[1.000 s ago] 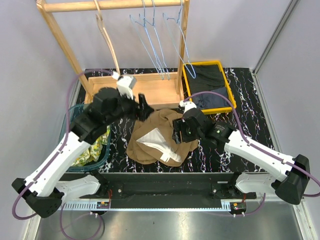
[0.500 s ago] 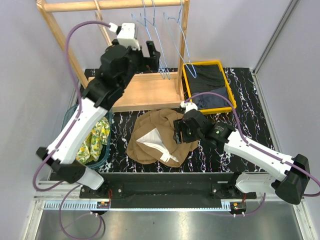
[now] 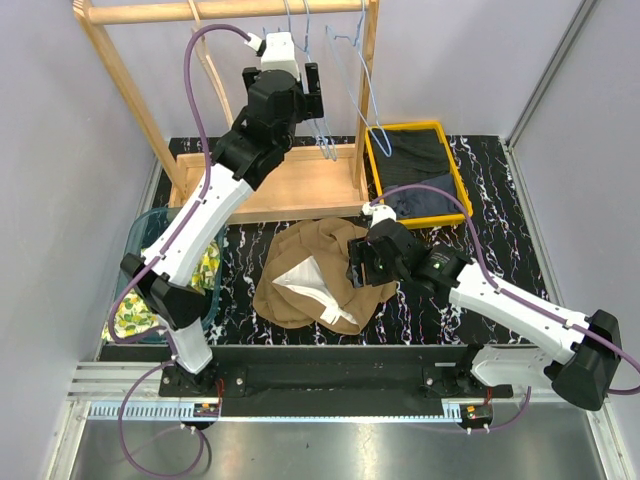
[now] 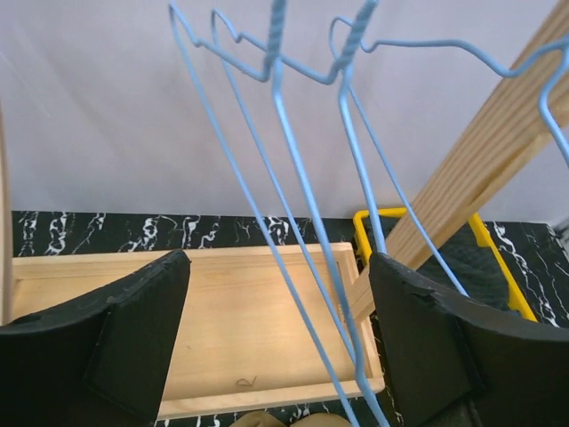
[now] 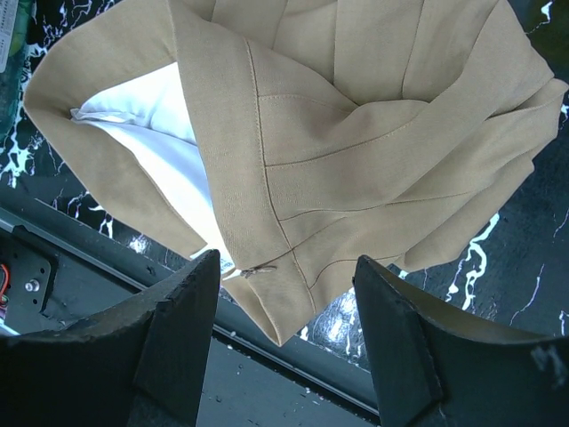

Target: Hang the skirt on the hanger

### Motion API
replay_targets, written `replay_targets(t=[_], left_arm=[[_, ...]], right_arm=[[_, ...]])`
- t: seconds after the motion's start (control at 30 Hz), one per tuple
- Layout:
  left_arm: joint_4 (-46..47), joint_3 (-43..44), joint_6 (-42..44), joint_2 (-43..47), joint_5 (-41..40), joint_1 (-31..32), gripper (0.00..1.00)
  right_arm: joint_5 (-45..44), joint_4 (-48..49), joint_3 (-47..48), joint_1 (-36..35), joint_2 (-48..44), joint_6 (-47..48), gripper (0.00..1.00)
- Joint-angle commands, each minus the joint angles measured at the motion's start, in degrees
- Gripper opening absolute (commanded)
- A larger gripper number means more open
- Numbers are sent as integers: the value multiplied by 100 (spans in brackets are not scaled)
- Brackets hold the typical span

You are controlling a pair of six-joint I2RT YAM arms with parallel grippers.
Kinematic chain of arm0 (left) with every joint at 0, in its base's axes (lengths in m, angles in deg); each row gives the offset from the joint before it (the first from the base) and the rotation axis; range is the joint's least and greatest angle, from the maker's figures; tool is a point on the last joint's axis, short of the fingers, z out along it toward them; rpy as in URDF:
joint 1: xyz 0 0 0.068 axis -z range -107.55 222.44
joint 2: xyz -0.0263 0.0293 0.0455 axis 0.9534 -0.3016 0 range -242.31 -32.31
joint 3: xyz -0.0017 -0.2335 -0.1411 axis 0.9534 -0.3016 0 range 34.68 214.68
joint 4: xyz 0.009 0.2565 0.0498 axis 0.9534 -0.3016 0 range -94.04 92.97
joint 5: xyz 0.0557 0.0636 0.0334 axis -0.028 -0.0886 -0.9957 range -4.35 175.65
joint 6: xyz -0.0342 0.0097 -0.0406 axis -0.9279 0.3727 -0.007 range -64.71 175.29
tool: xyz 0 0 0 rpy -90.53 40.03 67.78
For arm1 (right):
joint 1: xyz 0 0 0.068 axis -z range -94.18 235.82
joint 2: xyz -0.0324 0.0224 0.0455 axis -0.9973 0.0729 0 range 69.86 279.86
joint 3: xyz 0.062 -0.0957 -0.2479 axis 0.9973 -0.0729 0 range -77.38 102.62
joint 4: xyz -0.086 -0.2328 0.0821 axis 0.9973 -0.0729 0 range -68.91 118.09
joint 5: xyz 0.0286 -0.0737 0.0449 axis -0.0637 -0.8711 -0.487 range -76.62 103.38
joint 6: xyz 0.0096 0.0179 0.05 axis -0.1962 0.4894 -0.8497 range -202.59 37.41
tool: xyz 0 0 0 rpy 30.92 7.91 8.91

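- At the left gripper (image 4: 277, 356): released, jaws spread wide, clamping nothing; up among the blue wire hangers (image 4: 307, 222), with wires running between the fingers.
- At the right gripper (image 5: 284, 356): likewise released, jaws apart, hovering over the skirt (image 5: 356, 133).
- As for the skirt: tan with white lining showing, crumpled on the black marbled table (image 3: 420, 320), just in front of the wooden rack (image 3: 300, 185), on no hanger yet.
- Farther out: yellow tray (image 3: 372, 170) at right, teal bin (image 3: 131, 262) at left.

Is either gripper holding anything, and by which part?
Nothing is held. The left gripper stands open by the blue wire hangers; the right gripper hangs open above the skirt.
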Motion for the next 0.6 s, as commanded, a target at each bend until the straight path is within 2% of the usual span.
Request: replay_targets(t=[0.0, 0.33, 0.4, 0.43, 0.5, 0.57], left_arm=[[412, 464, 244, -124, -410, -92, 82], [342, 1071, -99, -757, 83, -593, 78], [359, 1159, -152, -828, 206, -672, 75], [368, 1185, -178, -889, 259, -698, 71], [351, 1220, -204, -916, 329, -742, 55], [342, 1203, -205, -899, 312, -760, 45]], right_arm=[[-116, 176, -27, -31, -75, -51, 70], [-37, 167, 8, -31, -40, -112, 70], [-37, 159, 8, -31, -31, -130, 70], [-28, 167, 8, -22, -31, -139, 69], [-63, 158, 8, -39, -22, -156, 70], [-63, 150, -1, -31, -13, -174, 69]])
